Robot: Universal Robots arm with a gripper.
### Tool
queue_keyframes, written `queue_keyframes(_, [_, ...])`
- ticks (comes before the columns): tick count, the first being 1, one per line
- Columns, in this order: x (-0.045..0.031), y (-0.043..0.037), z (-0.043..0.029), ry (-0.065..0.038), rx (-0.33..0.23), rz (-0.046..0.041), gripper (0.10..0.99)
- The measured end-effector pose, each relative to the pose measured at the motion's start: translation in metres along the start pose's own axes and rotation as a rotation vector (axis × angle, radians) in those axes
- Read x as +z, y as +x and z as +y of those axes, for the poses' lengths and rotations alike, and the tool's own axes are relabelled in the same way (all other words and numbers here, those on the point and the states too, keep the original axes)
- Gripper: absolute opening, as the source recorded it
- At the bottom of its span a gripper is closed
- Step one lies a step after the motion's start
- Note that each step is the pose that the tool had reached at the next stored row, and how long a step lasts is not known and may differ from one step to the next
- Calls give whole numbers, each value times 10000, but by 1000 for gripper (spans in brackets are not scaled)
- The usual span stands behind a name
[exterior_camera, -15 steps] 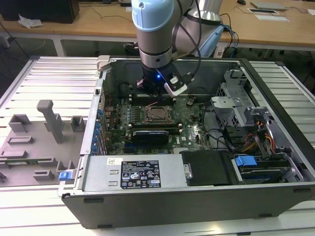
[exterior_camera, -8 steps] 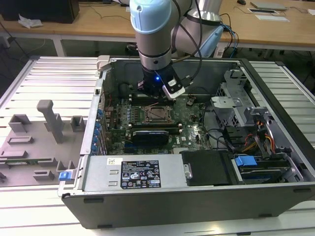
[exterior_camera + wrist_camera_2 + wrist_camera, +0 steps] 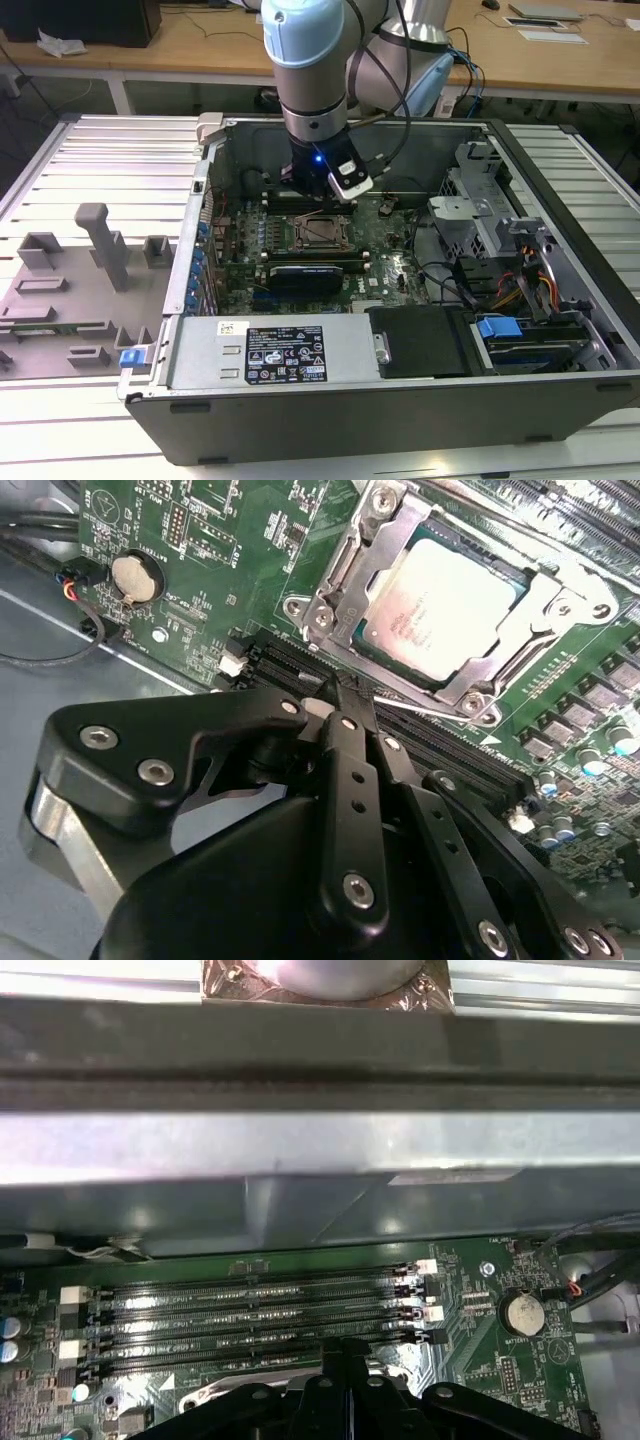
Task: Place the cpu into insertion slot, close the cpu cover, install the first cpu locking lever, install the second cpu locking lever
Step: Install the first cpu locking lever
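**Operator:** Item one, the hand?

**Clerk:** Your gripper (image 3: pixel 342 692): the fingers are pressing together, clenched, with the tips hanging over the memory slots (image 3: pixel 260 1310), just beside the socket. A thin pale rod (image 3: pixel 425 710) is running from the tips along the socket's nearer edge. It is possibly a locking lever, and I cannot tell whether you are pinching it.

**Operator:** Item two, the chip?

**Clerk:** The cpu (image 3: pixel 440 605): it is lying flat in the insertion slot (image 3: pixel 322 232), with its silvery top facing up.

**Operator:** Item three?

**Clerk:** The cpu cover (image 3: pixel 345 565): it is lying down over the chip, its metal frame sitting around the chip's edges and the top showing through the window.

**Operator:** Surroundings?

**Clerk:** The green board (image 3: pixel 230 540) is lying inside the open computer case (image 3: pixel 400 420). A coin battery (image 3: pixel 135 577) is sitting on the board, well apart from the socket. In the exterior view your arm (image 3: pixel 310 60) is reaching down into the case above the socket.
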State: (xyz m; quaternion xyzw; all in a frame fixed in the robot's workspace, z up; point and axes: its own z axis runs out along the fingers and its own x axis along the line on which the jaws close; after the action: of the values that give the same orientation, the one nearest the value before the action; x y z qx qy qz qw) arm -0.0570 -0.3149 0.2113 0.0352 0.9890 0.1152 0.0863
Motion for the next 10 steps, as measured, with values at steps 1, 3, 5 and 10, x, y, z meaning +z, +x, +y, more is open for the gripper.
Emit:
queue_keyframes(1, [4,1,14,5,24,-7,106])
queue_keyframes(3, [12,4,43,17,68,-17,106])
queue_keyframes(5, [20,7,58,40,156,-41,106])
queue_keyframes(10, [34,9,56,147,737,-182,106])
